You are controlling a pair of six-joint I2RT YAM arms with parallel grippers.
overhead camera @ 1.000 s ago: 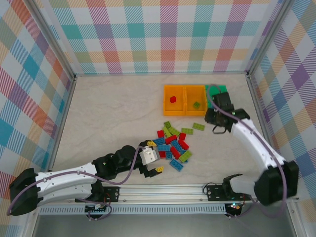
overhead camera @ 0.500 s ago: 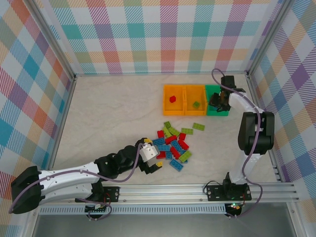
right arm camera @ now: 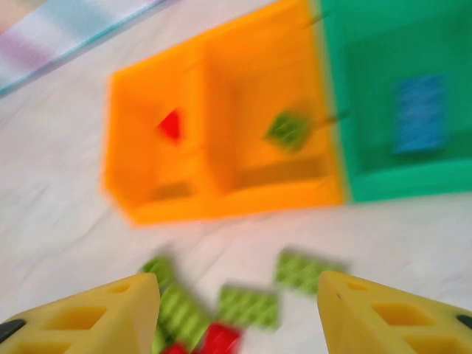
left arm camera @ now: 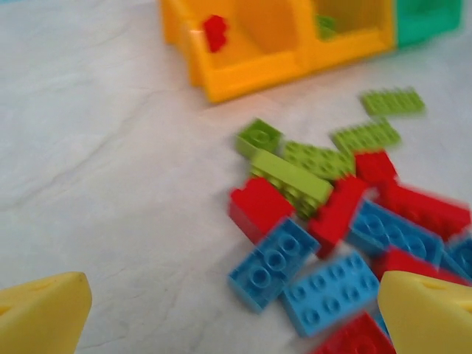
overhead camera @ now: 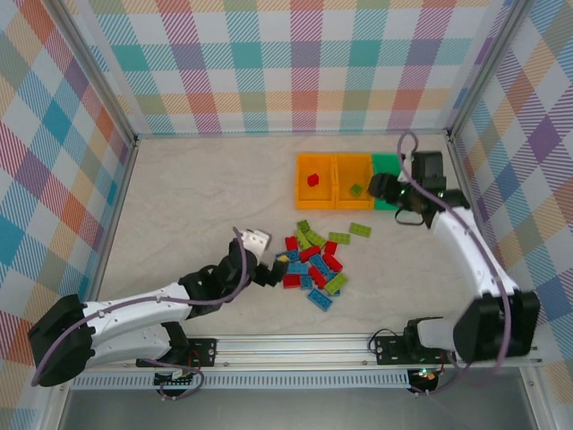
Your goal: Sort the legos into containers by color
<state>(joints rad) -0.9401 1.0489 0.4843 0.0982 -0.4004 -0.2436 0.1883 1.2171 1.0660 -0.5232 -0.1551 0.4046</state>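
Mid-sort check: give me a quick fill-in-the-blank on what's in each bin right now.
The brick in the left orange bin is ___.
The brick in the middle orange bin is ___.
The brick in the green bin is ___.
The left gripper, beside the loose pile, is ___.
Missing: red, green, blue, open.

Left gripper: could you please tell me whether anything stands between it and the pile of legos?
Nothing visible does. The open left gripper faces the legos across bare table, with a blue lego nearest it.
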